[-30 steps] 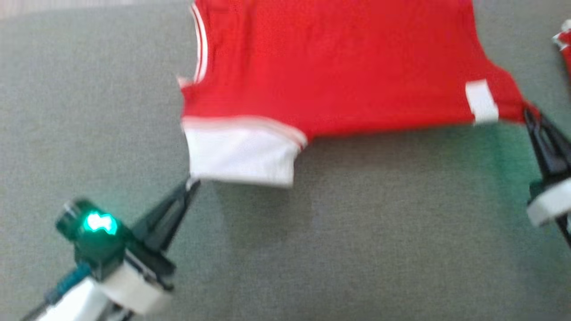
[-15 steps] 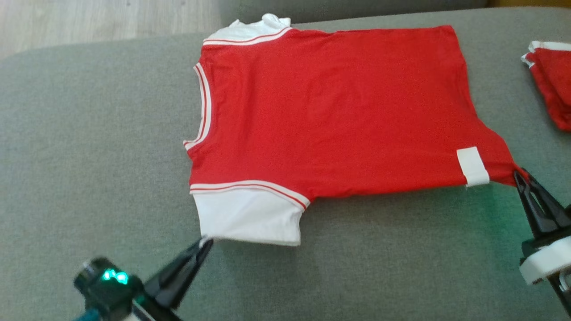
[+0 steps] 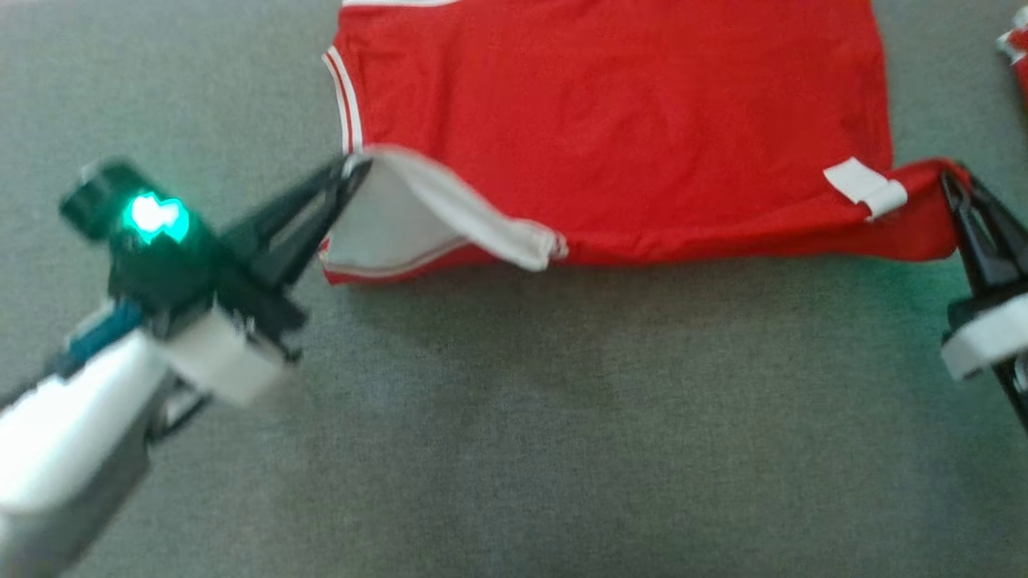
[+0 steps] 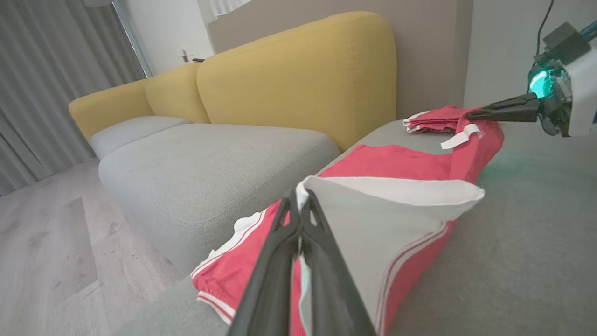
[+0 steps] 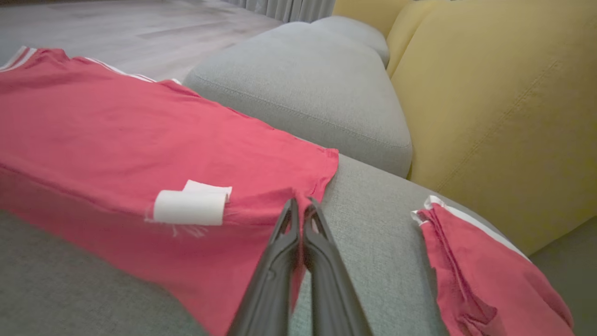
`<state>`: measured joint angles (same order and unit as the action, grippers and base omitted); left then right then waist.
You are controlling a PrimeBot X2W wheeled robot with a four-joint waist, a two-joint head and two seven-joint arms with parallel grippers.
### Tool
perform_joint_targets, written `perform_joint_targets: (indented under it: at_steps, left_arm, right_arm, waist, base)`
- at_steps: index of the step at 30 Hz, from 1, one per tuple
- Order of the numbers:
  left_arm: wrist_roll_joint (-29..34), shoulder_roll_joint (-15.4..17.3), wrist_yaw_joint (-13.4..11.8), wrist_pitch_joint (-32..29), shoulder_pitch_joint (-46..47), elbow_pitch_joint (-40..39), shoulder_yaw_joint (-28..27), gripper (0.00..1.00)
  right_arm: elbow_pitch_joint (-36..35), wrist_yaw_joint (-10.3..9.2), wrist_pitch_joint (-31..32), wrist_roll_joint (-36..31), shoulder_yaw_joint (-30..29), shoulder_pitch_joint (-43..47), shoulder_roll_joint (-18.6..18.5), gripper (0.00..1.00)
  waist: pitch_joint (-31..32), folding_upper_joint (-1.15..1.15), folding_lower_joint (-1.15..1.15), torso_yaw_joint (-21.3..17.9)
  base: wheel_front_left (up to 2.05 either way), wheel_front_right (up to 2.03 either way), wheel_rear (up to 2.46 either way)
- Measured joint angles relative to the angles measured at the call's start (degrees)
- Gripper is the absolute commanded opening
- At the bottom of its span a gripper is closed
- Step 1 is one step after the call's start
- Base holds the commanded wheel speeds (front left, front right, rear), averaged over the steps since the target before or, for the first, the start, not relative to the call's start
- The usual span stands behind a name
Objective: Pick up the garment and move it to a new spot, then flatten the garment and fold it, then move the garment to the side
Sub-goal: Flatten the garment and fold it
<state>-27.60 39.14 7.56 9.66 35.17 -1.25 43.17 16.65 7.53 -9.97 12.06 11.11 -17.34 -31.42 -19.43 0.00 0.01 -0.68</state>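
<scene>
Head view, and the red garment point(image 3: 610, 120) lies spread across the grey sofa seat point(image 3: 562, 417), its far part cut off by the top of the frame. The left tool point(image 3: 352, 167) is clenched on the corner of the white sleeve point(image 3: 385, 221). That sleeve is up off the seat and turned over toward the body of the shirt, inside face showing.

Across on the other side, the right tool point(image 3: 952, 183) is pinched tight on the red hem corner, which is raised clear of the cushion. The white label point(image 3: 863, 186) curls up just beside it. Between the two tools the near edge sags in a shallow line and throws a shadow on the seat. Motion blur softens this view, so the neckline stripes are hard to read.

From the right wrist, the fingers are pressed together with red cloth caught between them. A folded red piece point(image 5: 485, 275) sits near on the same seat, apart from the garment, with a strip of grey between them. Its lower end is cut off by the frame.

The garment's far side runs close to the seat's edge, with the wooden floor point(image 4: 46, 242) beyond. The yellow backrest point(image 4: 303, 79) closes off one end. Toward the robot, a broad stretch of bare grey seat lies in front of the garment.
</scene>
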Motion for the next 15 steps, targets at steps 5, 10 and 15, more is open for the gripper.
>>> perform_joint_targets:
  at_steps: [5,10,15]
  left_arm:
    - [-0.67,-0.51,0.02,0.59,12.91,6.04,5.36,0.00]
    - [-1.15,-1.99,0.02,1.91,24.37,14.60,10.82,0.00]
    - [-2.31,-3.11,0.02,3.11,28.38,19.71,12.87,0.00]
  right_arm:
    - [3.35,0.00,0.37,0.05,2.22,-6.71,-0.47,0.00]
    - [7.92,0.00,-1.07,0.45,3.56,-13.98,-1.43,0.00]
    - [10.70,0.00,-2.12,-0.14,4.26,-17.45,-0.91,0.08]
  waist:
    - [-3.46,0.00,0.00,0.16]
    - [-7.19,0.00,0.00,0.36]
    - [-8.88,0.00,0.00,0.13]
  base:
    - [0.00,0.00,0.00]
    - [0.00,0.00,0.00]
    - [0.00,0.00,0.00]
